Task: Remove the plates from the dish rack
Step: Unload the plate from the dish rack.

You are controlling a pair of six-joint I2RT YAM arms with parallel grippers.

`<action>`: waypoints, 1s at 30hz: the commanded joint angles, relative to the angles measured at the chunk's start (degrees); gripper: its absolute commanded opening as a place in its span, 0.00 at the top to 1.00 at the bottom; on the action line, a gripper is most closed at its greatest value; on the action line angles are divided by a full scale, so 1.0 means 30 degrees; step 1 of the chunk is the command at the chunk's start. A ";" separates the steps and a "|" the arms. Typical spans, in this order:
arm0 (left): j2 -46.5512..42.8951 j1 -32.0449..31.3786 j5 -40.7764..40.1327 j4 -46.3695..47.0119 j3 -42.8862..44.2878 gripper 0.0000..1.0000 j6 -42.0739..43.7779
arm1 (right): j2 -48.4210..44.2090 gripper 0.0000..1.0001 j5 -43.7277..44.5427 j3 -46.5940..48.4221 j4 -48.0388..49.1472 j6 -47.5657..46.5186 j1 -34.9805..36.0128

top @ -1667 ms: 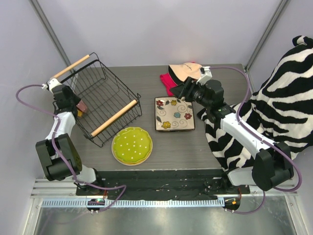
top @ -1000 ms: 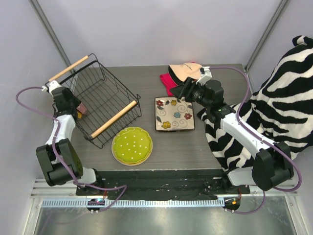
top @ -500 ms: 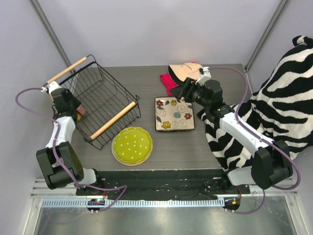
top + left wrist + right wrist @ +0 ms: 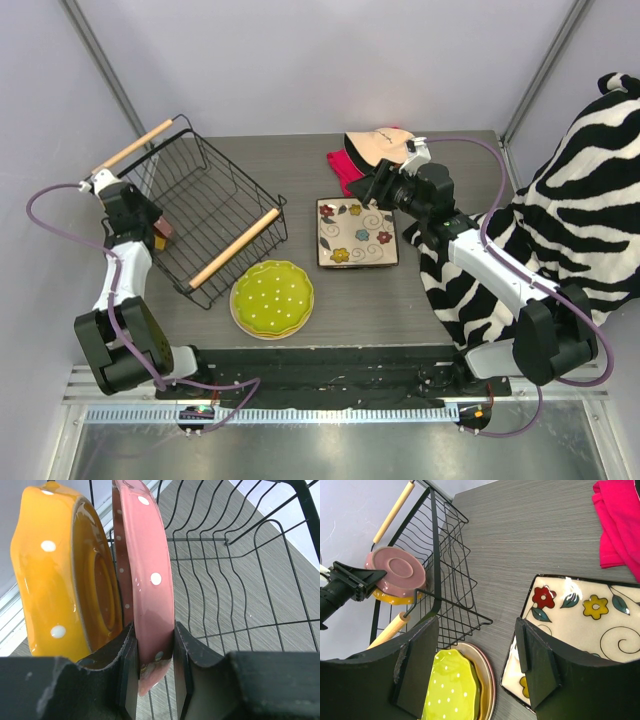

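Note:
The black wire dish rack (image 4: 205, 205) with wooden handles stands at the table's left, tilted up on its left side. My left gripper (image 4: 152, 228) is shut on the rim of a pink scalloped plate (image 4: 145, 570) standing on edge at the rack's left wall; an orange plate (image 4: 55, 575) stands just beside it. Both show in the right wrist view, pink (image 4: 395, 572) over orange (image 4: 395, 597). A green dotted plate (image 4: 270, 297) lies stacked on other plates near the front. The square flowered plate (image 4: 356, 232) lies mid-table. My right gripper (image 4: 378, 185) is open, above the square plate's far edge.
A cream-and-black cap (image 4: 378, 145) on a pink cloth (image 4: 345, 170) lies at the table's back. A zebra-striped cloth (image 4: 570, 210) hangs over the right side. The rack's near handle (image 4: 233, 248) lies close to the green plate stack.
My left gripper has moved slightly toward the front with the pink plate, shifting the rack a little. The right arm has hardly moved.

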 commanded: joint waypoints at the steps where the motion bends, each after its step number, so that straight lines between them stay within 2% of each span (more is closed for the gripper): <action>1: -0.2104 0.0370 0.0340 0.4435 0.0936 1.00 -0.0548 | 0.0010 0.30 0.0093 0.0519 0.0632 -0.0408 -0.0103; 15: -0.2103 0.0927 0.0838 0.5021 0.1082 1.00 -0.1545 | 0.0098 0.30 0.0123 0.0577 0.0574 -0.0466 -0.0074; 25: -0.2542 0.0927 0.1014 0.5021 0.1112 1.00 -0.1487 | 0.0361 0.30 0.0005 0.0666 0.0632 -0.0466 -0.0074; 30: -0.2689 0.0927 0.1917 0.5314 0.0966 1.00 -0.1166 | 0.0449 0.30 0.0064 0.0695 0.0632 -0.0466 -0.0074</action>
